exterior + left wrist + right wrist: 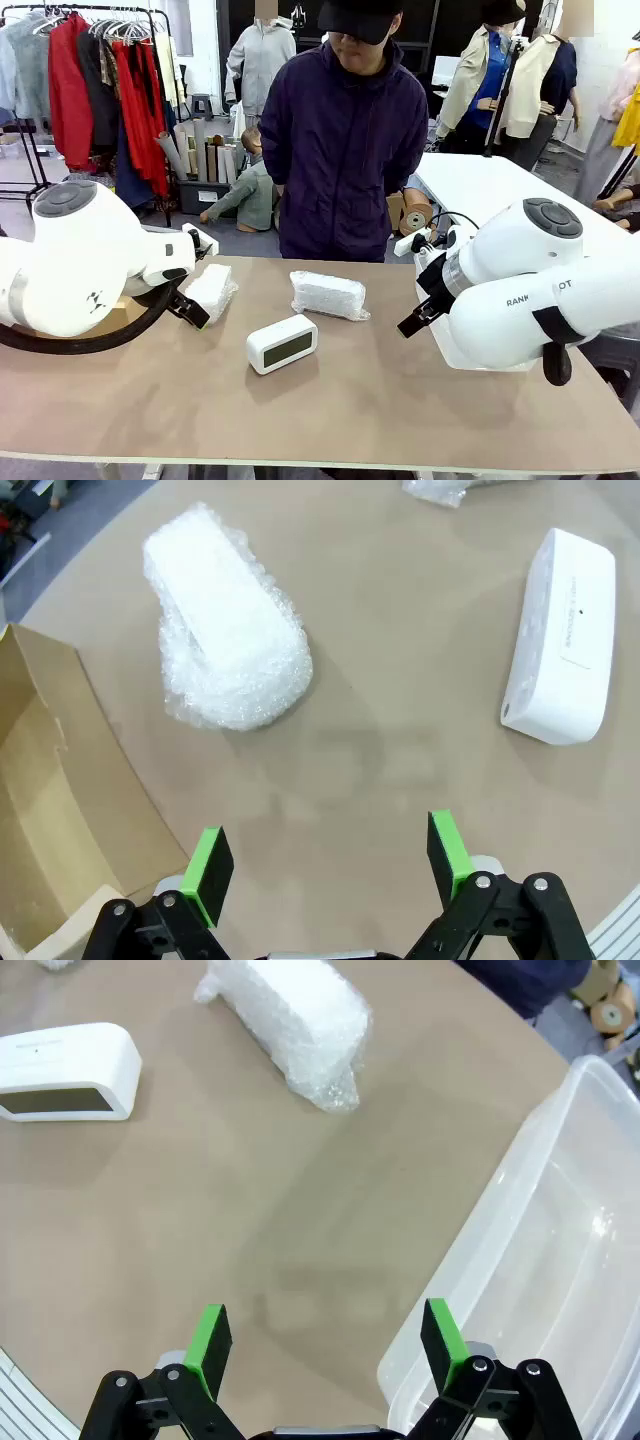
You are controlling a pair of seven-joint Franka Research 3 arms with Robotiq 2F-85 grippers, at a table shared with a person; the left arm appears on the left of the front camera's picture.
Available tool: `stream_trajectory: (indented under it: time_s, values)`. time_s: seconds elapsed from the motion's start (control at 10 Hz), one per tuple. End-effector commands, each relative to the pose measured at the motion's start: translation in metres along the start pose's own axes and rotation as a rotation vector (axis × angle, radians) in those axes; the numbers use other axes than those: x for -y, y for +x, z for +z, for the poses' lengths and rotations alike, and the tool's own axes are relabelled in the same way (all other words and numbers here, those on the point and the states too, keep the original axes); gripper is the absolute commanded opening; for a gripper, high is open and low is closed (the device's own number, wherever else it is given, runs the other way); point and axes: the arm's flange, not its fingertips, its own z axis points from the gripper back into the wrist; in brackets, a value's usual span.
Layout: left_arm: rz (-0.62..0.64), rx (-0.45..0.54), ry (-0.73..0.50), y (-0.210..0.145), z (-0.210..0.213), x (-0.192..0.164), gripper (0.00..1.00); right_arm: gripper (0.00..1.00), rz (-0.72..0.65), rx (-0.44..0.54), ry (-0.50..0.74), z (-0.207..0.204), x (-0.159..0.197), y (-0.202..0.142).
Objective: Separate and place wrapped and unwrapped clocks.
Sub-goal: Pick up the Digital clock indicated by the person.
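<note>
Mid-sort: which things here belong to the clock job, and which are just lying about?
Job: bare clock, left wrapped clock, middle wrapped clock; likely cardboard box, clear bin.
Lying about: clothes rack, cardboard tubes behind the table.

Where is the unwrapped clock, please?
Front view: the unwrapped clock lies mid-table, nearer the camera than the left wrapped clock and the centre wrapped clock.

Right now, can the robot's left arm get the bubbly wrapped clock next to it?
Probably yes. The left gripper is open, and the wrapped clock lies just ahead of it with nothing between them. The cardboard box sits off to one side, out of the way.
</note>
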Motion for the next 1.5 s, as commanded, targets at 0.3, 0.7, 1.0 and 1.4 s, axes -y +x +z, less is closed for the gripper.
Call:
stream_trajectory:
  time_s: [0.3,0.7,1.0,1.4]
  values:
    - [0.0,0.0,0.0,0.0001,0.0001,0.0,1.0,1.0,0.0,0.0,0.0,0.0,0.0,0.0]
    - [0.0,0.0,0.0,0.0001,0.0001,0.0,1.0,1.0,0.0,0.0,0.0,0.0,0.0,0.0]
    - [0.0,0.0,0.0,0.0001,0.0001,0.0,1.0,1.0,0.0,0.0,0.0,0.0,0.0,0.0]
    - [0.0,0.0,0.0,0.0001,0.0001,0.0,1.0,1.0,0.0,0.0,0.0,0.0,0.0,0.0]
